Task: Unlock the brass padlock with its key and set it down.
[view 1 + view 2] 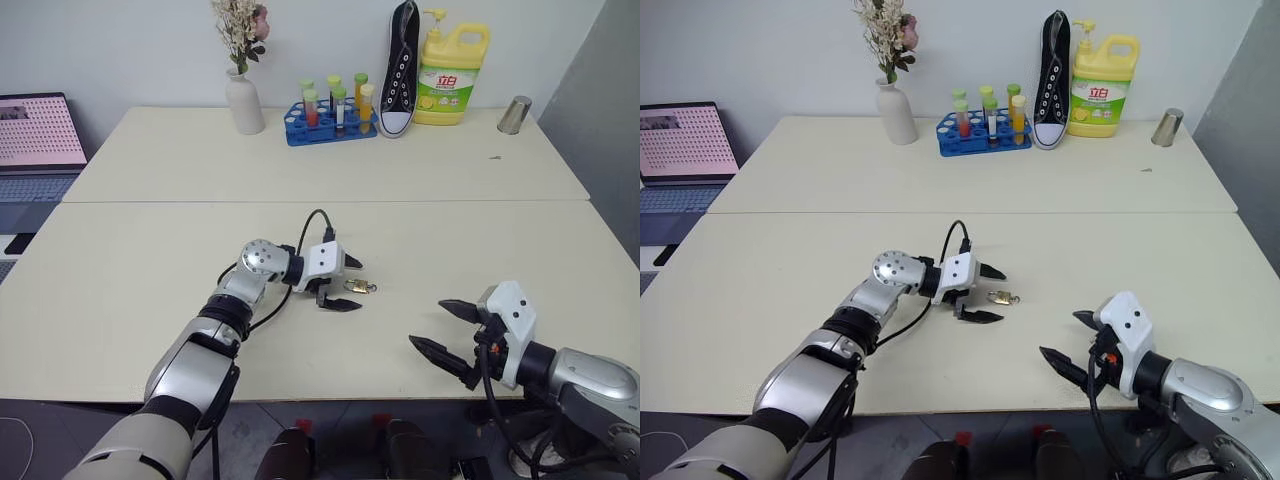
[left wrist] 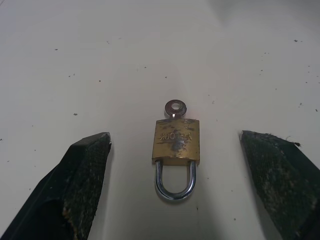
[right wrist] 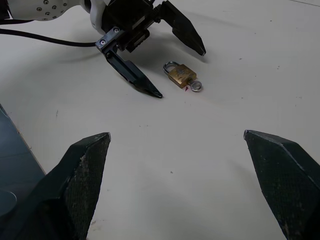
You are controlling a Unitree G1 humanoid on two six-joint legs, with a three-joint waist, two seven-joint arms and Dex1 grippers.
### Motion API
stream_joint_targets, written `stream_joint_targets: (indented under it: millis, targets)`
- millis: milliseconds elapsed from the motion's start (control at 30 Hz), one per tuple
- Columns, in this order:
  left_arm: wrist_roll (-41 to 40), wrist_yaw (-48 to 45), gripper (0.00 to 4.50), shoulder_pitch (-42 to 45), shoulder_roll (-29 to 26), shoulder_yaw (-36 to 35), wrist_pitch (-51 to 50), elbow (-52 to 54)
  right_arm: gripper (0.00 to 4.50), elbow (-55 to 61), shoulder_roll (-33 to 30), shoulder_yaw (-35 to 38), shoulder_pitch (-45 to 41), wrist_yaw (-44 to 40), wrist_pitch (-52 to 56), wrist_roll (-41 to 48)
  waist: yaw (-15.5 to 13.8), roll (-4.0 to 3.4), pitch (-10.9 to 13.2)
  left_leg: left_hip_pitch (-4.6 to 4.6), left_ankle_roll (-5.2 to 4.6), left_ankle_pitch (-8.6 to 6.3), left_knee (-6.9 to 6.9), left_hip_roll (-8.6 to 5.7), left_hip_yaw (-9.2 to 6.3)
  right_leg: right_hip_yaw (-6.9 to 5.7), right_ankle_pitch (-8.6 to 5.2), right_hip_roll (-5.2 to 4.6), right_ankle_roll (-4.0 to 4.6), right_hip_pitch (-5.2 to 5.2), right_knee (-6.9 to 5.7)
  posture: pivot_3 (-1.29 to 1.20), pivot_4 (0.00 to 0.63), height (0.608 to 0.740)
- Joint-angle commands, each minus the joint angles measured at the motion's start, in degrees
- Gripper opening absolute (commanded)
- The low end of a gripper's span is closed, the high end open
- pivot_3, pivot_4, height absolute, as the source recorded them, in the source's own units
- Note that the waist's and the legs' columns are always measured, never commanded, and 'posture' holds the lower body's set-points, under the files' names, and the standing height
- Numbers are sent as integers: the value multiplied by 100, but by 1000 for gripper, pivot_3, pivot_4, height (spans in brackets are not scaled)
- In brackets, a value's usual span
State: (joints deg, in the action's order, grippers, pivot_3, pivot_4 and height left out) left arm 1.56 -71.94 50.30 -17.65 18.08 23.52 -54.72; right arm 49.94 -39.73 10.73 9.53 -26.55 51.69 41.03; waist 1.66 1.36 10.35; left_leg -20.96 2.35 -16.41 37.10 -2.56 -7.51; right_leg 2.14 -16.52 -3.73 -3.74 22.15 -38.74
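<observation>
The small brass padlock [image 1: 356,287] lies flat on the cream table [image 1: 150,290], its silver shackle [image 2: 174,183] closed. The key [image 2: 175,106] sticks out of the bottom of its body, only the round head showing. My left gripper [image 1: 350,284] is open, low over the table, with one black finger on each side of the padlock and neither touching it; the shackle end faces the gripper. My right gripper [image 1: 430,323] is open and empty near the table's front edge, to the right of the padlock, pointing toward it.
Along the back of the table stand a white vase with flowers [image 1: 244,100], a blue rack of test tubes [image 1: 330,118], a black sneaker [image 1: 400,70], a yellow detergent bottle [image 1: 452,78] and a metal cup [image 1: 514,114]. A laptop [image 1: 38,135] sits at far left.
</observation>
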Motion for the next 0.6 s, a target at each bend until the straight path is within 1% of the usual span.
stream_joint_targets:
  millis: [33, 67, 133, 267, 367, 400, 600]
  targets:
    - [390, 17, 3984, 77, -22, 187, -22, -254, 4500, 235, 12, 118, 2, 81, -45, 128, 1, 0, -1, 2, 0, 0, 0, 0, 1, 1, 0, 0, 0, -1, 0, 0, 150, 740]
    - [446, -10, 3832, 87, -31, 227, -49, -283, 4500, 235, 7, 114, 4, 95, -48, 151, 0, 1, -2, 4, 0, 0, 1, 0, 1, 1, 0, 0, 0, -2, -2, 0, 150, 740]
    - [586, 42, 3199, 109, -48, 320, -84, -322, 4500, 233, -6, 112, 3, 114, -56, 176, 0, 6, -7, 8, -1, 0, 4, -1, 1, -3, 0, 1, -1, -9, -3, 0, 150, 740]
    - [676, 16, 1985, 221, 70, 418, -650, -419, 4500, 225, -15, 111, -35, 134, -49, 219, 1, 13, -19, 16, -1, 0, 9, -1, 1, -6, -1, 9, -4, -19, -9, 0, 150, 740]
    - [820, 106, 1034, 257, 86, 486, -711, -466, 4500, 251, -33, 113, -40, 152, -50, 242, 0, 15, -23, 18, -1, 0, 19, 0, -1, -14, -4, 17, -10, -30, -9, 0, 150, 740]
    - [865, 152, 926, 258, 82, 502, -717, -478, 4500, 261, -43, 111, -41, 156, -58, 239, 0, 15, -28, 20, -2, 0, 19, 0, -2, -15, -4, 19, -10, -33, -8, 0, 150, 740]
    - [779, 159, 927, 109, 23, 395, -521, -246, 4500, 257, -129, 39, -82, 116, -176, 103, -1, 21, -57, 29, -2, 0, 19, 1, -11, -17, -6, 20, -12, -43, -7, 0, 150, 740]
